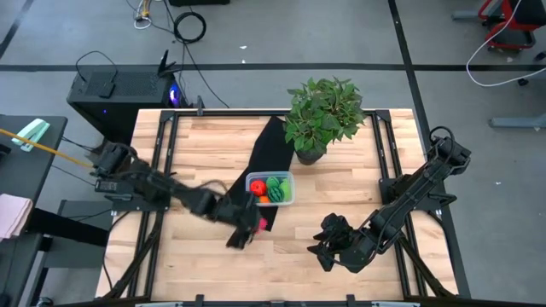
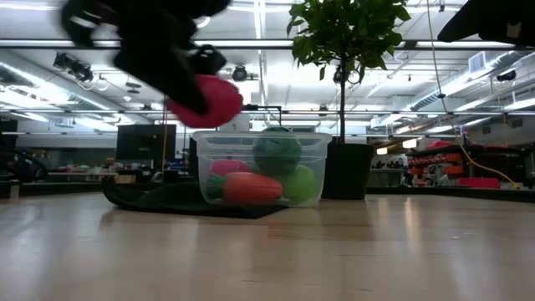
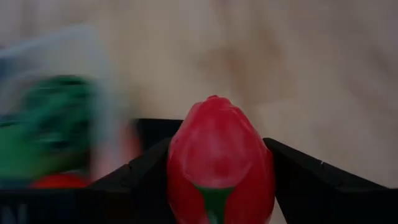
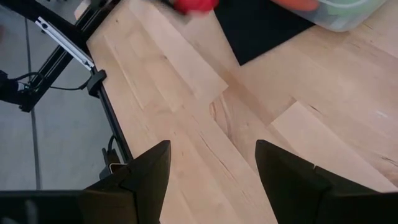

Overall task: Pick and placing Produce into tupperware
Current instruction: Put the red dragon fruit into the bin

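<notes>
Left wrist view: left claw is clamped on a red produce piece, airborne just short of the tupperware. Risks: the piece slips out, or clips the rim and shoves the box. Right claw waits, fingers apart, holding nothing, over bare table.

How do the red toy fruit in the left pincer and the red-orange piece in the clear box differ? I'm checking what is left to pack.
The red toy fruit is clamped in the left pincer, lifted above the wooden table; the red-orange piece lies at the bottom of the clear box.
The held fruit is outside the box, beside it; the other sits among green pieces.
Both are small, reddish toy produce.
</notes>
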Motion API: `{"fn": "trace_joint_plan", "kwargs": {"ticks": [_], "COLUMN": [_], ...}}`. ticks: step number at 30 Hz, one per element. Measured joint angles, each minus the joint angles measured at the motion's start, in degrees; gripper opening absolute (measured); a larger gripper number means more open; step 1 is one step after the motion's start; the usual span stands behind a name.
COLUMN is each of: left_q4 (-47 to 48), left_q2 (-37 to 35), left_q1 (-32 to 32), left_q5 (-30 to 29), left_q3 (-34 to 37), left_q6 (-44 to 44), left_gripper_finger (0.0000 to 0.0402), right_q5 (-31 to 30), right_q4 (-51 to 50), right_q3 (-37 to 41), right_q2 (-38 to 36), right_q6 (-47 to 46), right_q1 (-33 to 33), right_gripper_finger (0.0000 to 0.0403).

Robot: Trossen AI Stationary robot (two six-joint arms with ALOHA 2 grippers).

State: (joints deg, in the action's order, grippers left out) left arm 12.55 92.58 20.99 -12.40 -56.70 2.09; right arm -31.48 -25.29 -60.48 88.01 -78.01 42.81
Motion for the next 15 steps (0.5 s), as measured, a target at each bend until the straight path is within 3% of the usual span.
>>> {"fn": "trace_joint_plan", "kwargs": {"ticks": [8, 15], "left_q4": [9.2, 12.0], "left_q2": [0.0, 0.0], "left_q1": [-13.0, -17.3], "left_q5": [2.4, 6.7], "left_q3": [-6.7, -7.8], "left_q6": [-2.8, -3.2], "left_gripper_finger": [0.0251, 0.0249], "right_q5": [0.0, -2.0], "right_q4": [0.0, 0.0], "right_q3": [0.0, 0.0], "right_q2": [0.0, 0.0], "right_q6": [0.0, 0.1], "right_q1": [0.0, 0.0], "right_gripper_finger": [0.024, 0.024]}}
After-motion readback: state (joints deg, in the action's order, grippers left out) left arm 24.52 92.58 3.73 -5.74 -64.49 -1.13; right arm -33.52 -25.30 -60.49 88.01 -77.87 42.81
